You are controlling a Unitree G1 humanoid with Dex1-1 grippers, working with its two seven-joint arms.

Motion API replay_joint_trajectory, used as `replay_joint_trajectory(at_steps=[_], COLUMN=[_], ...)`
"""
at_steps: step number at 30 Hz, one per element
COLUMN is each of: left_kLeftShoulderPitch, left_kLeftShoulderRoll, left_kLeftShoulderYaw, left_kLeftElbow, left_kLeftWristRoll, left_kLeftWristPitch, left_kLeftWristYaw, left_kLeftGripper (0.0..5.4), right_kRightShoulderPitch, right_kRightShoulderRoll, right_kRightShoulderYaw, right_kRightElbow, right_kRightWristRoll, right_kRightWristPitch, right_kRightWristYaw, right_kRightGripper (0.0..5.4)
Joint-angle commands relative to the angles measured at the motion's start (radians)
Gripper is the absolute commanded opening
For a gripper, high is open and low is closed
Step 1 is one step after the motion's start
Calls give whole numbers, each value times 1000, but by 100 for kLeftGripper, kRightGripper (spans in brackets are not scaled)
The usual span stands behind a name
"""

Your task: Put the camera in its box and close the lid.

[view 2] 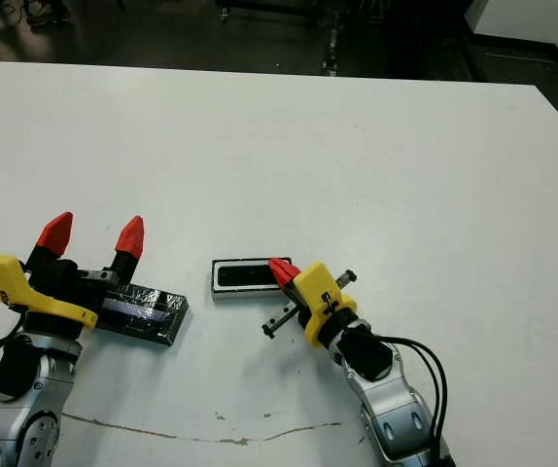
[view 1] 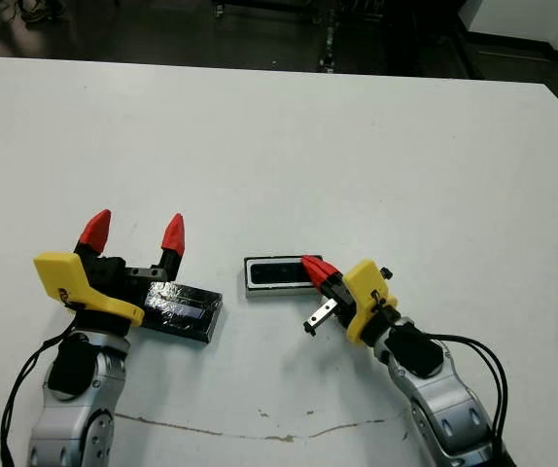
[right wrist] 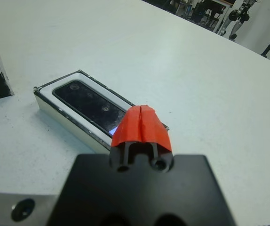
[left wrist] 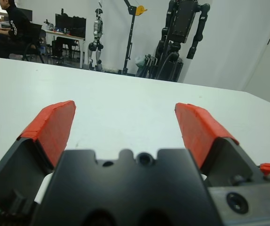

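Right gripper [right wrist: 141,123] pinched fully closed on nothing, red tips pressed together into one wedge, parked right over the near end of the box [view 1: 252,273]. Camera [right wrist: 90,107] already lying flat inside that box, glossy black face up with a little bluish glint just ahead of the closed tips, white walls showing all round it. Box sitting flat on the white counter [view 1: 357,156], directly in front of the right gripper and stretching away from it toward the left arm's side. Left gripper [view 1: 133,233] spread wide open, both red fingers [left wrist: 52,129] pointing up and apart with nothing between them. Lid [view 1: 184,313] lying flat on the counter right under and just behind the left gripper, partly tucked beneath the yellow body, crinkly shiny black surface with a paler stripe along it. Lid and box apart, a strip of bare counter between them. Beyond the far counter edge in the left wrist view: a seated person [left wrist: 8,28] at a desk.
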Motion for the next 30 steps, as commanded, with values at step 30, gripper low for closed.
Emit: replay_joint_trajectory(at_steps=[30], left_kLeftShoulderPitch=[-32], left_kLeftShoulderRoll=[48], left_kLeftShoulderYaw=[32], left_kLeftElbow=[-11], left_kLeftWristRoll=[-17], left_kLeftWristPitch=[2], left_kLeftWristYaw=[-28], left_kLeftGripper=[540], right_kRightShoulderPitch=[36], right_kRightShoulderRoll=[-8], right_kRightShoulderYaw=[-314], right_kRightElbow=[-321], right_kRightWristRoll=[339], right_kRightWristPitch=[49], right_kRightWristYaw=[-22], right_kRightGripper=[1])
